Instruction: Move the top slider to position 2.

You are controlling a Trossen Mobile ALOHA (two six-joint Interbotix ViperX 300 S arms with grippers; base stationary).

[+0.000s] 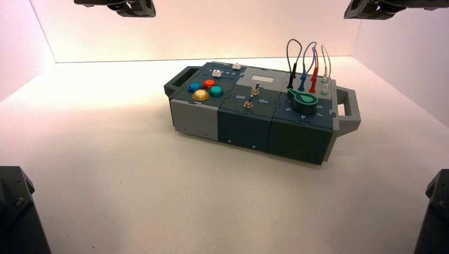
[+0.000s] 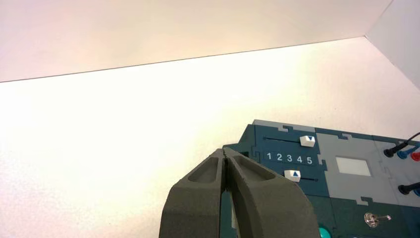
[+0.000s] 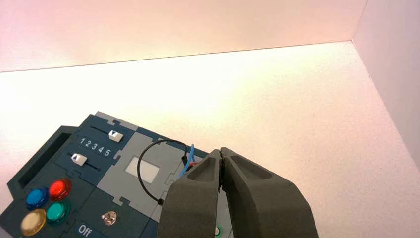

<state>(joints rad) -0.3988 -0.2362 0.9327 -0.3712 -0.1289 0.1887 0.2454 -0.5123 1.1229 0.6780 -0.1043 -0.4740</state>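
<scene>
The top slider (image 2: 307, 141) is a small white knob with a blue triangle, on the slot farther from the coloured buttons. It stands by the digit 5 of the row 1 to 5. The digit 2 (image 2: 279, 157) lies well to the knob's side, toward the box's left end. The slider also shows in the right wrist view (image 3: 115, 136) and the high view (image 1: 236, 66). My left gripper (image 2: 225, 151) is shut and empty, raised off the box's left end. My right gripper (image 3: 221, 150) is shut and empty, raised over the box's wire end.
The second white slider knob (image 2: 292, 174) sits nearer the coloured buttons (image 1: 205, 89). Two toggle switches (image 1: 250, 97), a green dial (image 1: 303, 99) and looped wires (image 1: 304, 66) take up the rest of the box's top. White walls enclose the table.
</scene>
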